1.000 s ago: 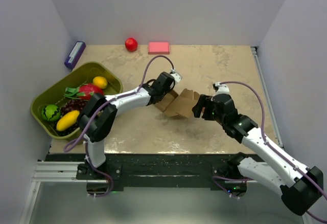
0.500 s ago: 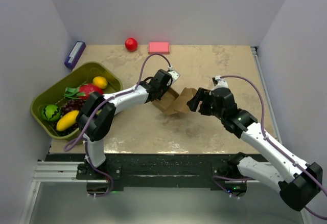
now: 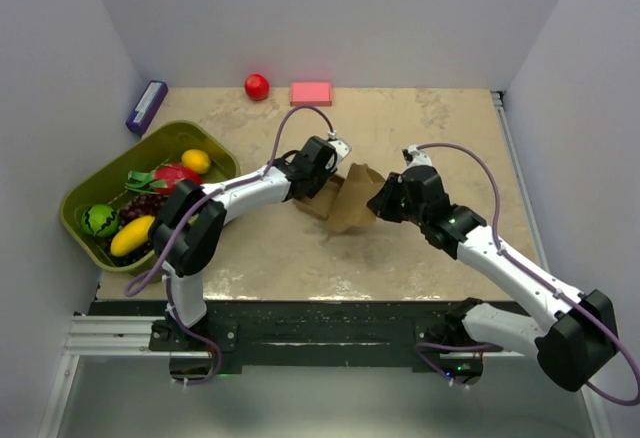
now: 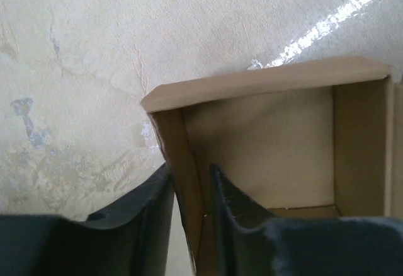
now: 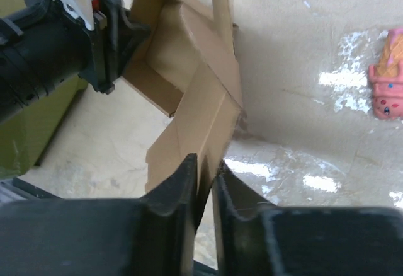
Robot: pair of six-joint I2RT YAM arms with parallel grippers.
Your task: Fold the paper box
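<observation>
The paper box is brown cardboard, partly folded, and stands mid-table between both arms. The left wrist view looks into its open inside. My left gripper straddles its left wall, one finger inside and one outside. Slim gaps show beside the wall, so it is open. My right gripper reaches in from the right. It is shut on a folded flap of the box, and its fingertips pinch the cardboard. The left gripper also shows at the box's far side.
A green basket of toy fruit sits at the left. Along the back wall are a purple box, a red ball and a pink block. A pink ice-cream toy lies to the right of the box.
My right gripper moved left to the box and shut on its flap. The left gripper's jaws loosened from the wall. The box shifted and tilted a little.
</observation>
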